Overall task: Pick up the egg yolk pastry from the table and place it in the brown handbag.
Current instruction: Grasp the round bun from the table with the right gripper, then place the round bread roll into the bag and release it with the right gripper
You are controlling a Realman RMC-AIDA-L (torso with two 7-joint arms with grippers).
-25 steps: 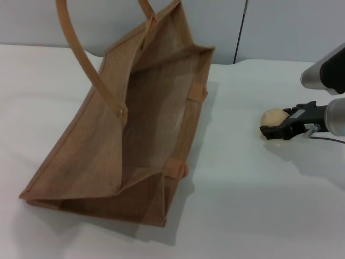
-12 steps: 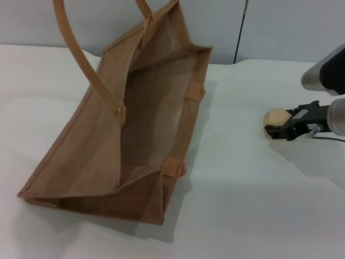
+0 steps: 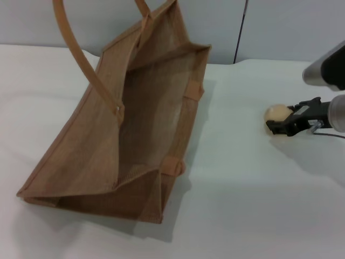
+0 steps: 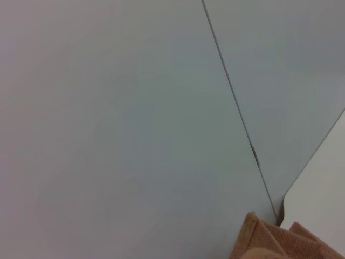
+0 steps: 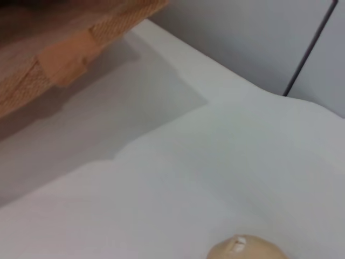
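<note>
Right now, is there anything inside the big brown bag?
The brown handbag looks empty inside: only its woven lining shows. Its near wall hides some of the bottom. The egg yolk pastry sits outside, at the right gripper.

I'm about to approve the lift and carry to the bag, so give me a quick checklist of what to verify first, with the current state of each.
1. Right claw at the egg yolk pastry: ok, its fingers bracket the ball.
2. Grip closed and firm: the fingers have just closed on the pastry.
3. Pastry clear of the table: cannot tell.
4. Brown handbag mouth open: ok, it gapes toward the pastry's side.
5. Path between pastry and bag: ok, only bare tabletop shows there.
6. Left claw out of the way: cannot tell; it shows in no view, though a bag handle is lifted.
</note>
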